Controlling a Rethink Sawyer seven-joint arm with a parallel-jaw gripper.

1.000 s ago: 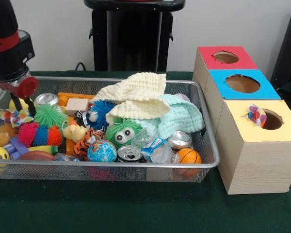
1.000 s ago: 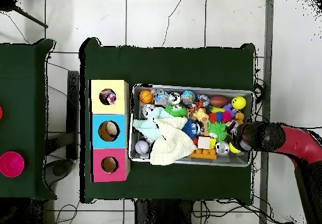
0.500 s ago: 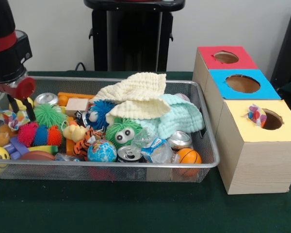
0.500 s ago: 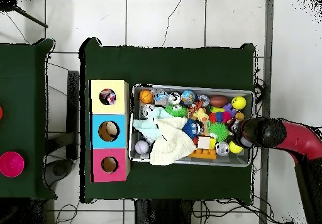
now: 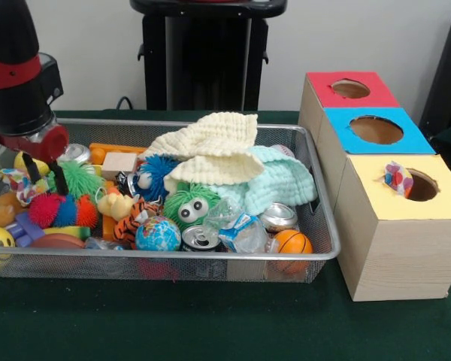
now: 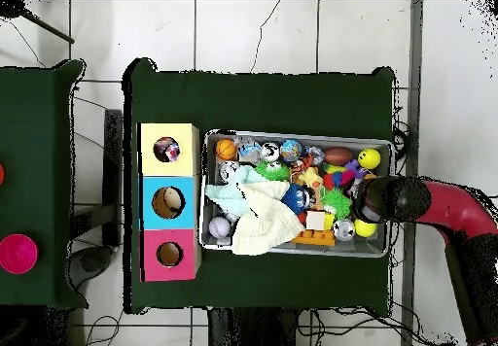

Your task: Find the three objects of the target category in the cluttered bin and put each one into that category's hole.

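gripper [image 5: 43,174] fingers spread over bin's [image 5: 316,226] left end, pointing down

My arm [image 5: 15,68] is a thick black cylinder ringed by one red band, with a boxy black block on its side. Beneath it sits a round red flange. My gripper [image 5: 41,171] ends in two thin black fingers [image 5: 28,168]. From overhead, my arm's rear link [image 6: 457,216] is glossy red.

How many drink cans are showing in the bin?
3: one can at the front rim, one beside the orange ball, one behind the gripper. Cloths may hide more.
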